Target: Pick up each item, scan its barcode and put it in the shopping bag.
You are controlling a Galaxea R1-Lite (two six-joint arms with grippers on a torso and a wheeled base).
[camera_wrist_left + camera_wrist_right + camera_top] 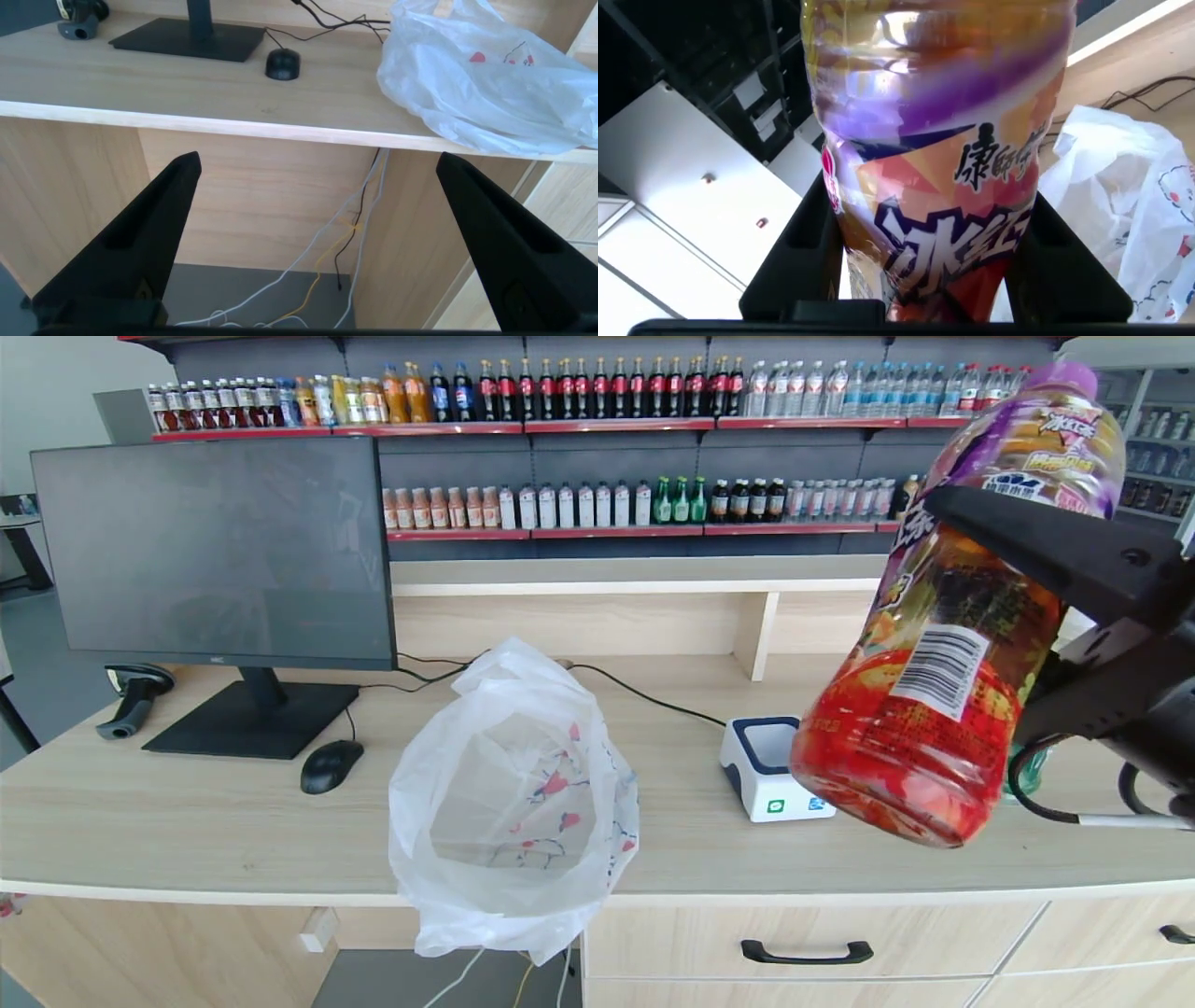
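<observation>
Red-labelled bottle (943,644) is clamped tilted in the right gripper (990,616), base angled toward the scanner (770,767) just beside; left gripper (313,187) is spread wide, empty.

Head view. A pale wood-grain tabletop (140,821) spans the foreground; below it, at 5 o'clock, sit drawers (653,943) with black handles. At 10 o'clock stands a dark monitor (215,551), with a black mouse (330,765) just beside its base. Behind, at 12 o'clock, runs a raised wooden ledge (635,574) — above it, dark wall shelving (560,457) carries red-edged rows of bottles. Grey floor (56,635) lies at 9 o'clock, below a pale wall (56,383).
</observation>
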